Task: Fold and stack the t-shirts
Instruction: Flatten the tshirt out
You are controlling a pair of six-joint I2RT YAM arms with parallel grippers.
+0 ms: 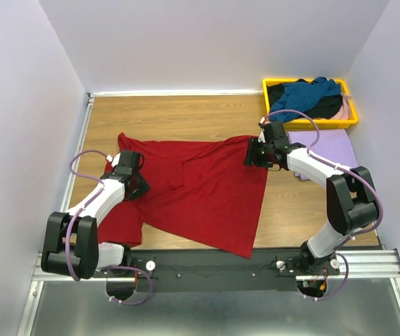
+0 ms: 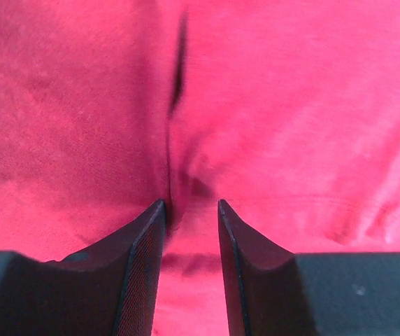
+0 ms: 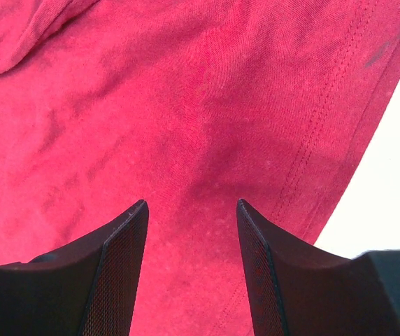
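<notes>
Dark red t-shirt, wrist views alone show left claw narrowly parted astride crease, right claw wider, empty

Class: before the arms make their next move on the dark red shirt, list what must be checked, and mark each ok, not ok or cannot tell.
1. Left claw grips the dark red shirt: cannot tell; cloth puckers between its narrow-set jaws.
2. Right claw grips it: not ok; jaws stand open over flat cloth.
3. Right claw near the stitched hem: ok.
4. Shirt lies flat: not ok; creases across its middle.
5. Lavender shirt apart from the red one: ok.
6. Yellow tray off the folding area: ok.
</notes>
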